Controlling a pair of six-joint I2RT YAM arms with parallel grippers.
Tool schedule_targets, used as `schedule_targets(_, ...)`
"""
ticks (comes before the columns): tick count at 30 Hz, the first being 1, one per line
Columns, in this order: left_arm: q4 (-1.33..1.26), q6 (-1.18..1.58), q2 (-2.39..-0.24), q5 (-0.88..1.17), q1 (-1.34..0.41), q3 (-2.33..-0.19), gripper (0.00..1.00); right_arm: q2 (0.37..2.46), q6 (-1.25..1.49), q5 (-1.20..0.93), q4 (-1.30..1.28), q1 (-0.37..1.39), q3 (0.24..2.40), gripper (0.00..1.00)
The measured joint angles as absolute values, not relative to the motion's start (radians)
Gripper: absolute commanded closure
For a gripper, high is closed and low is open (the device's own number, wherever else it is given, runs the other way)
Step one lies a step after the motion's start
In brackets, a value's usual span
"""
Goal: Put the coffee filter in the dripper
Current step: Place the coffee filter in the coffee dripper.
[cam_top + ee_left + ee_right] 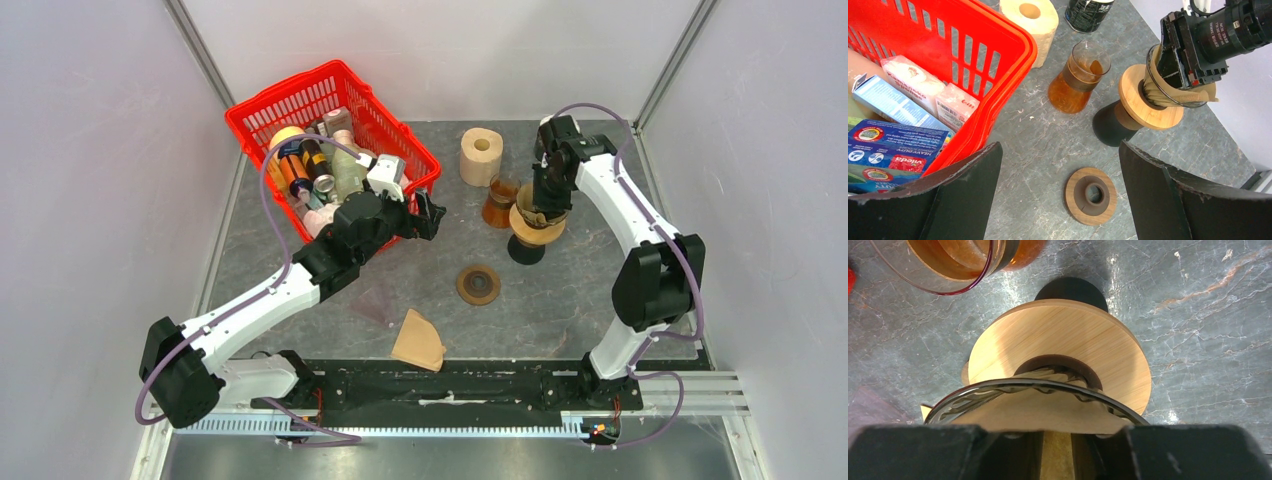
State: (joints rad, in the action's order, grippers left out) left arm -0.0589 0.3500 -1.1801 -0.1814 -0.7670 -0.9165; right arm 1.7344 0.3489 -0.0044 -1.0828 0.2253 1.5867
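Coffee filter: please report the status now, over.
Left gripper open, beside red basket. Right gripper letting go of coffee filter, in dripper mouth, not yet released. Carafe close, not blocking.

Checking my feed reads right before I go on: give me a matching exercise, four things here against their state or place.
1 red basket
2 wooden ring
3 glass carafe
4 coffee filter

A lying flat by itself
B being let go by the right gripper, inside the dripper
C packed with groceries
D amber, standing upright

Pairs: 1-C, 2-A, 3-D, 4-B
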Motion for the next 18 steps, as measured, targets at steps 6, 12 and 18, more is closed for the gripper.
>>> schedule_targets(6,-0.059,0.35,-1.18,-0.181,-0.767,-0.916,0.07,1.713,0.355,0.002,-1.083,0.225,1.591,0.61)
schedule_targets(12,-0.059,0.35,-1.18,-0.181,-0.767,-0.916,0.07,1.697,0.36,0.019,-1.086,0.225,1.592,0.57)
schedule_targets(18,-0.059,0.35,-1.18,-0.18,-0.767,-0.916,0.07,1.671,0.368,0.036,-1.097,0.226,1.606,0.53)
